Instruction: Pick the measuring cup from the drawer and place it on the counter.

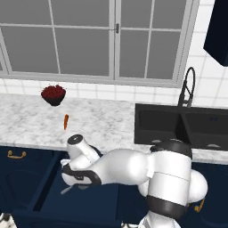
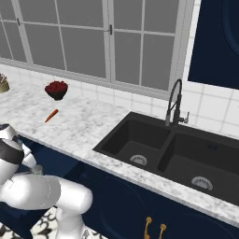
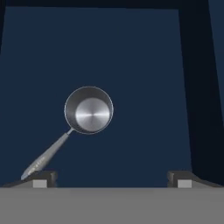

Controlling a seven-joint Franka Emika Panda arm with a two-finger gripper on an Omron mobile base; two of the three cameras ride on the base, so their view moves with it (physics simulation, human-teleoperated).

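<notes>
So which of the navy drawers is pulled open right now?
The wide drawer under the arm, holding the measuring cup. The narrower drawer left of it, with the brass handle, sits shut.

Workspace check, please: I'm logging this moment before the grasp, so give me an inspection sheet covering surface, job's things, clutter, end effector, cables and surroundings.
Surface: marbled counter, mostly bare.
Job's things: measuring cup lies upright on the floor of the open drawer, mouth up, handle running toward the lower left of the hand view; nothing grips it.
Clutter: bowl of red berries and a carrot on the counter; part of another container at the far left edge.
End effector: above the drawer, fingertips wide apart, empty; one tip is near the handle's end.
Cables: nothing seen.
Surroundings: black double sink with a dark faucet, windows behind, navy cabinets below.
</notes>
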